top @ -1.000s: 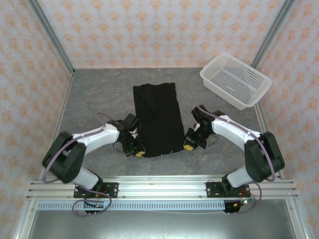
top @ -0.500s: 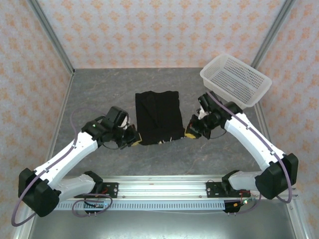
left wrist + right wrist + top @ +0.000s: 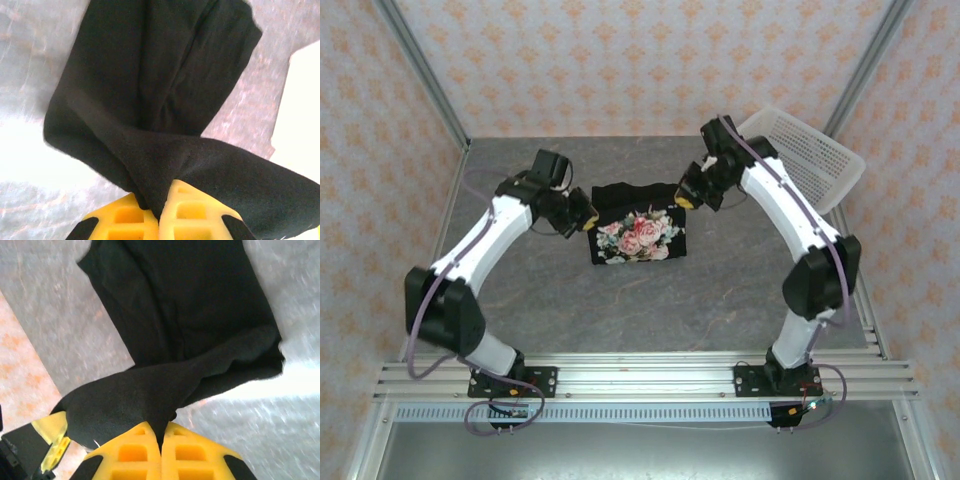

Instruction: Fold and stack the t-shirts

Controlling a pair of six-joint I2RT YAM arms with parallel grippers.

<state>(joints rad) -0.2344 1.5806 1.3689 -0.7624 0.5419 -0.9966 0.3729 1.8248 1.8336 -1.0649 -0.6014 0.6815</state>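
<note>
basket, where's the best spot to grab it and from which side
Pinch the basket's thin rim at its near-right short end, coming down from above: the open top lets one jaw go inside the wall and one outside.

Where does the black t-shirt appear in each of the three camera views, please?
Top external: t-shirt mid-frame, rose print up.
Left wrist: t-shirt pinched by left fingers, spreading upward.
Right wrist: t-shirt pinched by right fingers, spreading upward.
Shared landmark: grey table.
</note>
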